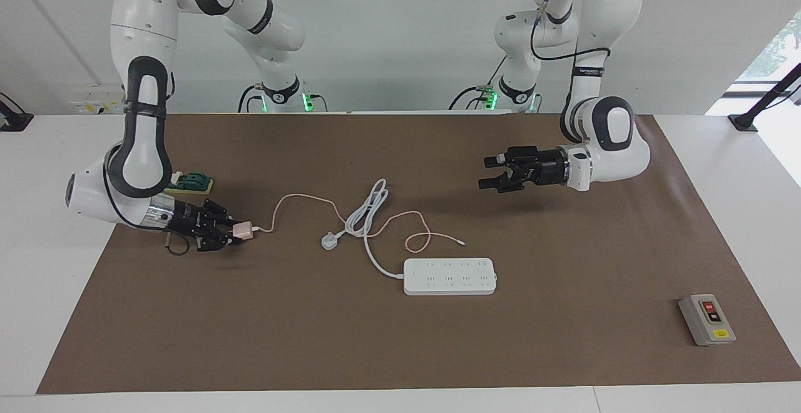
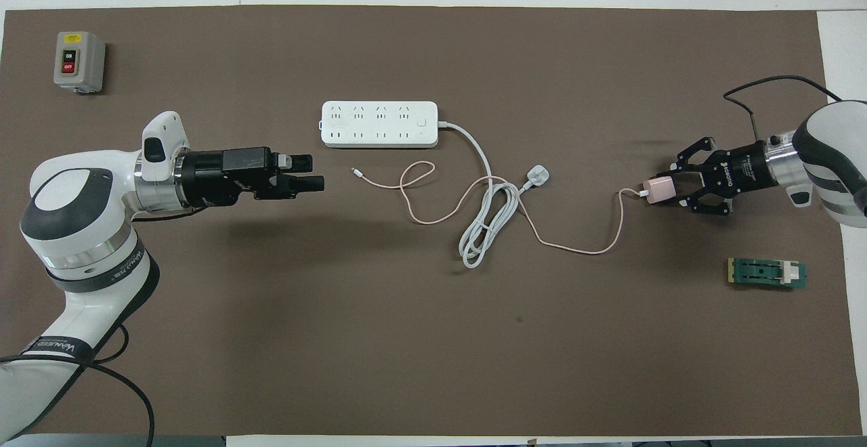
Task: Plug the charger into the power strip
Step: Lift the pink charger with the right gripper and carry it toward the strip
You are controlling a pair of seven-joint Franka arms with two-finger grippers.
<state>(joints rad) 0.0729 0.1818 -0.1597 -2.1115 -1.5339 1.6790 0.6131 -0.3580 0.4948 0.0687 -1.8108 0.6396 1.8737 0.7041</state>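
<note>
At the bench's three o'clock overhead: charger [image 2: 660, 190] gripped by right gripper [image 2: 667, 189]; left gripper [image 2: 308, 173] held open, waiting.

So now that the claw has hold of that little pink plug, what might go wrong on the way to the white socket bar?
The charger's thin pink cable crosses the coiled white cord, so carrying it could snag the cord and tug the power strip. The right claw grips only the small cube, which might twist and leave the prongs misaligned.
</note>
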